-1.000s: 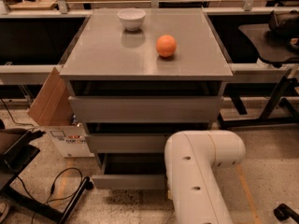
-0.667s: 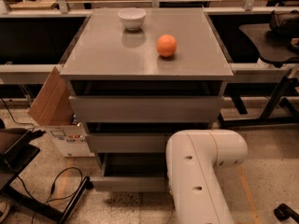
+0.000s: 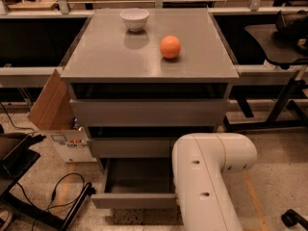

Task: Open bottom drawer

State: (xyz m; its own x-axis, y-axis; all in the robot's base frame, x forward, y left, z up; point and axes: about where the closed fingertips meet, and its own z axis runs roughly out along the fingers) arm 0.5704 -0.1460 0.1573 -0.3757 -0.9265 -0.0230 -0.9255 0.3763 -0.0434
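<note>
At the foot of the cabinet, the bottom drawer is standing well open, the task seemingly nearing done, while my arm is hiding my jaws, so I cannot tell their state.

The bottom drawer further out than a second ago, interior more exposed; hand hidden behind the arm

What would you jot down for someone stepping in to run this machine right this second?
Gripper: out of sight, hidden behind the white arm, which reaches down by the right end of the bottom drawer.
Bottom drawer: pulled partway out, its grey inside showing.
Middle drawer and top drawer: sitting back in the cabinet.
On top: a bowl and an orange.
Done: the drawer is open.
Left: probably pull a little further if needed, then let go and back away.
</note>
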